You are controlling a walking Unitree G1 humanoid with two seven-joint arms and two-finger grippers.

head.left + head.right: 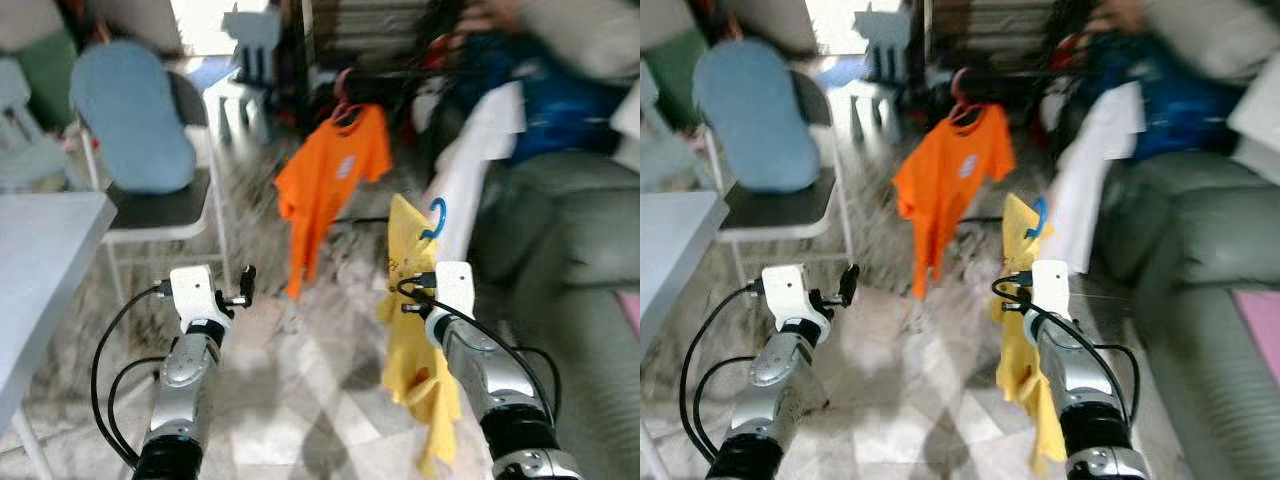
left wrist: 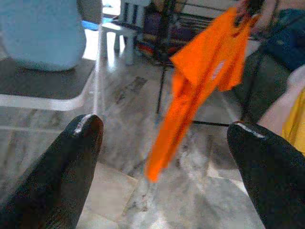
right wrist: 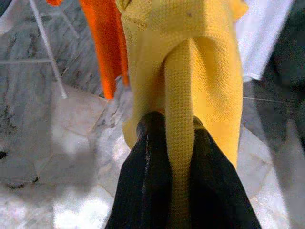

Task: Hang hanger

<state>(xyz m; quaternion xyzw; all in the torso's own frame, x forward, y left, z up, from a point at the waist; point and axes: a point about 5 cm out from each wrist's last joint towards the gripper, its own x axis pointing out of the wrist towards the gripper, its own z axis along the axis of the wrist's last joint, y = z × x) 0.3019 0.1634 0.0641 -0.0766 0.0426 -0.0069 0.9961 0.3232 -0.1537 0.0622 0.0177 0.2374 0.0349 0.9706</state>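
Note:
A yellow shirt [image 1: 412, 300] on a blue hanger [image 1: 434, 219] hangs from my right gripper [image 3: 178, 131], which is shut on the shirt's fabric fold [image 3: 180, 95] at mid height on the right. An orange shirt [image 1: 330, 180] on a red hanger [image 1: 345, 105] hangs ahead on a dark rack [image 1: 1030, 70]; the same orange shirt [image 2: 200, 81] shows between the left fingers. My left gripper [image 1: 246, 283] is raised on the left, open, with nothing between its fingers [image 2: 76, 157].
A white garment [image 1: 470, 170] hangs behind the yellow shirt. A grey sofa [image 1: 570, 230] is at the right. A chair with a blue cushion [image 1: 130, 115] stands at the left, next to a white table [image 1: 45, 260]. A person's hand [image 1: 490, 15] is at the top right. Marble floor [image 1: 300, 390] lies below.

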